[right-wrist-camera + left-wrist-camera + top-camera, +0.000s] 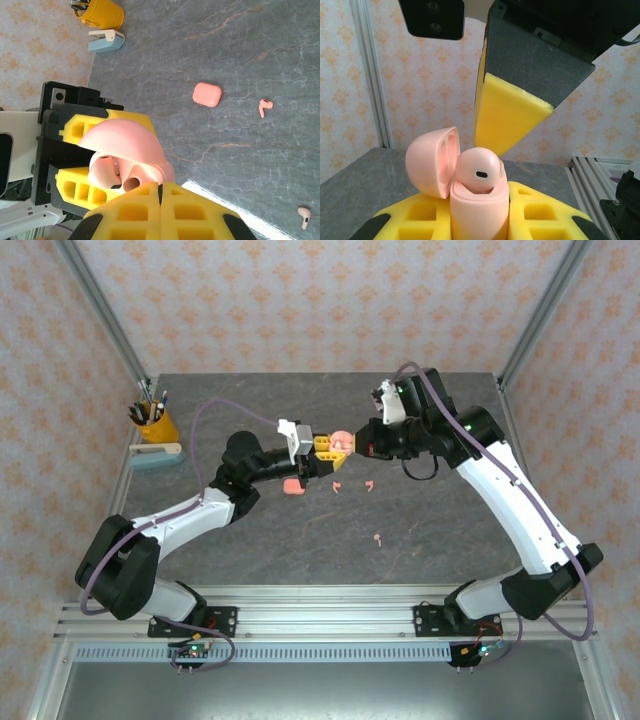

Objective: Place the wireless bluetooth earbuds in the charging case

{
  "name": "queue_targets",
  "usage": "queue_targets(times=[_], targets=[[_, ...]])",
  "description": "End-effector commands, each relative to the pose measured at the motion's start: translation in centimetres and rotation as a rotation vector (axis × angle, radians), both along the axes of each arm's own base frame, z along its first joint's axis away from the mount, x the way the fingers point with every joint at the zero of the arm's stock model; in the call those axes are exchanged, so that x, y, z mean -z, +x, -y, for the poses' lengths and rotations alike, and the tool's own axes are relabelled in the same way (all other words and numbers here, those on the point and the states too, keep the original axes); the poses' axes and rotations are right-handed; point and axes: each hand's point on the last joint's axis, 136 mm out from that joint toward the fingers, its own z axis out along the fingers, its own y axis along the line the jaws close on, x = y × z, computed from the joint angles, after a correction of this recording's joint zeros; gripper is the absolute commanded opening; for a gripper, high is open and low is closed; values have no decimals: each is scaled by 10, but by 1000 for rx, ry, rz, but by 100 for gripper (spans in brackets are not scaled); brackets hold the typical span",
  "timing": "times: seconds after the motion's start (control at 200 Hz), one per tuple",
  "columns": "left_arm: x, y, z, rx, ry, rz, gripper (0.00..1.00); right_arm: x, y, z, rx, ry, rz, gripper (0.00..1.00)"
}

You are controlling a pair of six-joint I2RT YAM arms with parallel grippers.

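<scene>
Earbud (479,172) is sitting half-seated in the open charging case (480,212), low centre of the left wrist frame. Its rounded head is poking above the rim and the lid (431,160) is hinged back to the left. Step in hand, as I read it: pushing it home. Press straight down along the well, gently; a sideways nudge could pop it out or twist the case in the grip. Left fingers (400,216) are clamping the case body from both sides. Right fingers (507,117) are pressed together, holding nothing, tip hovering just above the earbud; can't tell if touching. A loose earbud (265,106) and a closed case (207,94) are lying on the worktop (260,45), upper right of the right wrist frame.
</scene>
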Motion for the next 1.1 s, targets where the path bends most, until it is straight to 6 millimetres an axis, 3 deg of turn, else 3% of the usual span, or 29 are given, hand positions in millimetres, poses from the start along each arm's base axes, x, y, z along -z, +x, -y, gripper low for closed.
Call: queue_targets(times=[0.0,0.465,0.761,1.096], targets=[[-28,-6,0,6,-45,103,0,-21,-6,1,-2,37,46,0],[-28,-5,0,1,-42,100,0,-54,-16,-41,-116,155,84,0],[-31,-5,0,-2,-45,104,0,-34,-9,-54,-128,111,54,0],[-32,-6,-1,-10,-44,109,0,-14,-14,-31,-80,4,56,0]])
